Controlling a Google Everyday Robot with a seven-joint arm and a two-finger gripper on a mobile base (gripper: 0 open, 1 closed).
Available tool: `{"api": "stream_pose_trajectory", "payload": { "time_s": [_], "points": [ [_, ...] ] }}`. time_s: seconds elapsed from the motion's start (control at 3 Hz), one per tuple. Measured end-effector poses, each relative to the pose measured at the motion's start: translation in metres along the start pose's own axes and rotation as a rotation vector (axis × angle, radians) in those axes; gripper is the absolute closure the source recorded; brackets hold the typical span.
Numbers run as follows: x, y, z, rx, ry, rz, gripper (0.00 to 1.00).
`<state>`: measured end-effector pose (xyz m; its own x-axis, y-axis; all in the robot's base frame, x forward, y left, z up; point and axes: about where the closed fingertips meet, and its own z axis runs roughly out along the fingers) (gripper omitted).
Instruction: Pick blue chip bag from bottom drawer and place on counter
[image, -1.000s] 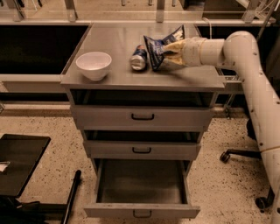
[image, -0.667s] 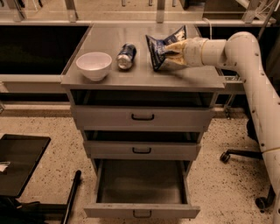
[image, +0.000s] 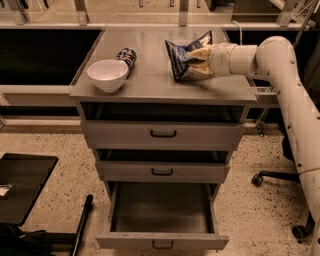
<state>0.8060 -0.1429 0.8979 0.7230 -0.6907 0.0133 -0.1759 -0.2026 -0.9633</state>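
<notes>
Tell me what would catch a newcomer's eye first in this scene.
The gripper is at the right rear of the counter, jaws opening around the blue chip bag. Below, the bottom drawer stands pulled open. A white bowl and a tipped can sit on the left.

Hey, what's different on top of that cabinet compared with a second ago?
The soda can rolled left across the counter, away from the blue chip bag, and now lies beside the white bowl. Nothing was newly grasped: the pincer is opening around the bag at the counter's right side. The bowl and the open bottom drawer stayed put.
</notes>
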Motion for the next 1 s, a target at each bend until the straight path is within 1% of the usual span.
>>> {"api": "stream_pose_trajectory", "payload": {
  "time_s": [0.33,0.67,1.0],
  "points": [
    [0.0,0.0,0.0001,0.0,0.0,0.0,0.12],
    [-0.0001,0.0,0.0001,0.0,0.0,0.0,0.0],
    [-0.0001,0.0,0.0001,0.0,0.0,0.0,0.0]
  ]
}}
